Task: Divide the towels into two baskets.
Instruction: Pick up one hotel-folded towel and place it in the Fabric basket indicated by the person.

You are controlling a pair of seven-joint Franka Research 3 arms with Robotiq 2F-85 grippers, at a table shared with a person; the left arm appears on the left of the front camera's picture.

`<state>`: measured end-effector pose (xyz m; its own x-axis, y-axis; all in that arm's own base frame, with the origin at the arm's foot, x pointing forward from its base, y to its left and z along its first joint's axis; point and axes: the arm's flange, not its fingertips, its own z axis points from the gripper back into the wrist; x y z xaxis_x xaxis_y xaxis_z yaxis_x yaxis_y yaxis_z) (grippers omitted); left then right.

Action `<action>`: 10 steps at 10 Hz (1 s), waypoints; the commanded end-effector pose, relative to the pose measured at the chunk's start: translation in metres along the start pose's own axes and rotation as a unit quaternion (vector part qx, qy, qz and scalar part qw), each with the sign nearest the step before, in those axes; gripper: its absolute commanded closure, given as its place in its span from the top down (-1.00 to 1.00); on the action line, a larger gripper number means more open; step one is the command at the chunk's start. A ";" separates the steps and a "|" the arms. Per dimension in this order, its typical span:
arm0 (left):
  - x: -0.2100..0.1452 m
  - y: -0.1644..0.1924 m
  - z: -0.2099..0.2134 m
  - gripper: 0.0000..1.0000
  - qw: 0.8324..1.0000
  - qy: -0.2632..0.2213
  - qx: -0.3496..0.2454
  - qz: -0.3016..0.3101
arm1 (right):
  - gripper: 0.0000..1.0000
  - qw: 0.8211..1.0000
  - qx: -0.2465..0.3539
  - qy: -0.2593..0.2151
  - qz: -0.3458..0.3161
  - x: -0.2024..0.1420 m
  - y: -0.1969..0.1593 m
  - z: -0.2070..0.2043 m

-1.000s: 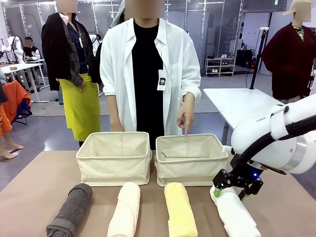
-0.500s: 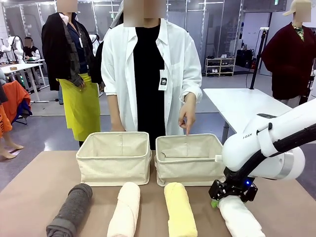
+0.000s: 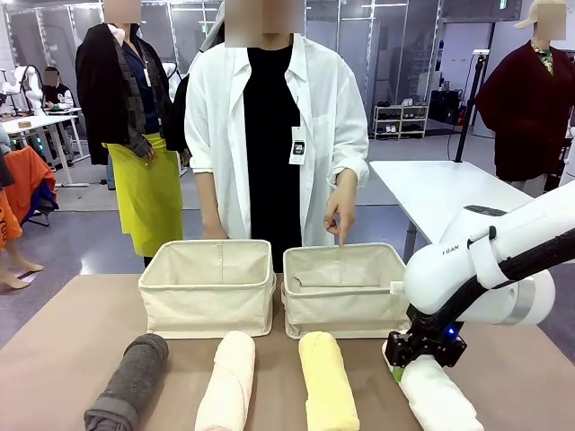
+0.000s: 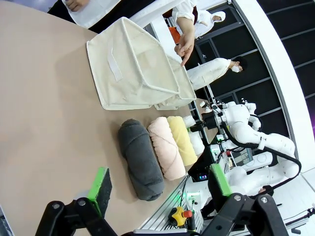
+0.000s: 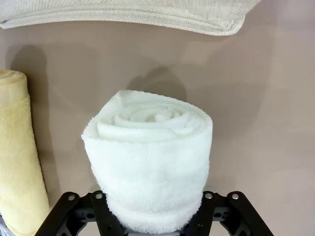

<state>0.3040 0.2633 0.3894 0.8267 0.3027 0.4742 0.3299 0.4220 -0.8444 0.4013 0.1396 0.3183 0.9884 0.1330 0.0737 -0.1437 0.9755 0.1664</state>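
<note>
The right gripper [image 3: 415, 359] is down at the table [image 3: 54, 350] with its jaws clamped on the far end of the white towel [image 3: 440, 400]. In the right wrist view the roll [image 5: 150, 167] bulges up between the black fingers, spiral end toward the camera. This towel lies at the robot's right end of a row of four. Just beside it is the yellow towel [image 3: 328, 382], then the pale pink towel [image 3: 227, 382] and the dark grey towel [image 3: 130, 382], all flat on the table, lengthwise toward the person.

Behind the row stand the two beige baskets side by side, the left basket [image 3: 207, 301] and the right basket [image 3: 346, 305] (no towel shows in either). The person's hand [image 3: 340, 211] points a finger down over the right basket.

The left gripper [image 4: 160, 182] hangs above the table with its green pads wide apart, holding nothing.
</note>
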 end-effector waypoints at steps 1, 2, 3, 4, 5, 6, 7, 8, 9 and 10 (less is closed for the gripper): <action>0.000 -0.001 0.002 1.00 1.000 -0.003 -0.001 -0.001 | -0.39 1.000 -0.013 -0.022 0.004 -0.014 0.004 0.025; 0.000 -0.001 0.002 1.00 1.000 -0.003 -0.001 -0.001 | -0.39 0.998 -0.025 -0.031 0.043 -0.014 0.008 0.053; 0.000 -0.001 0.002 1.00 1.000 -0.003 -0.001 -0.001 | -0.39 0.995 -0.033 -0.034 0.084 -0.011 0.015 0.079; 0.000 -0.001 0.002 1.00 1.000 -0.003 -0.001 -0.001 | -0.39 0.990 -0.037 -0.036 0.133 -0.007 0.025 0.103; 0.000 -0.001 0.002 1.00 1.000 -0.003 -0.001 -0.001 | -0.39 0.984 -0.042 -0.038 0.168 -0.004 0.033 0.124; 0.000 -0.001 0.002 1.00 1.000 -0.003 -0.001 -0.001 | -0.39 0.970 -0.046 -0.038 0.238 -0.002 0.047 0.142; 0.000 -0.001 0.002 1.00 1.000 -0.003 -0.001 -0.001 | -0.39 0.931 -0.057 -0.027 0.359 -0.003 0.066 0.161; 0.000 -0.001 0.002 1.00 1.000 -0.003 -0.001 -0.001 | -0.39 0.903 -0.062 -0.007 0.426 -0.006 0.080 0.170; 0.000 -0.001 0.002 1.00 1.000 -0.003 -0.001 -0.001 | -0.39 0.862 -0.055 0.023 0.504 -0.012 0.095 0.177; 0.000 -0.001 0.002 1.00 1.000 -0.003 -0.001 -0.001 | -0.39 0.813 -0.056 0.050 0.577 -0.021 0.105 0.181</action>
<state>0.3039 0.2634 0.3893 0.8267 0.3030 0.4741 0.3296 0.4220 -0.8446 0.3556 0.2140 0.5078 0.4075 0.9078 0.0986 -0.9100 0.4127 -0.0389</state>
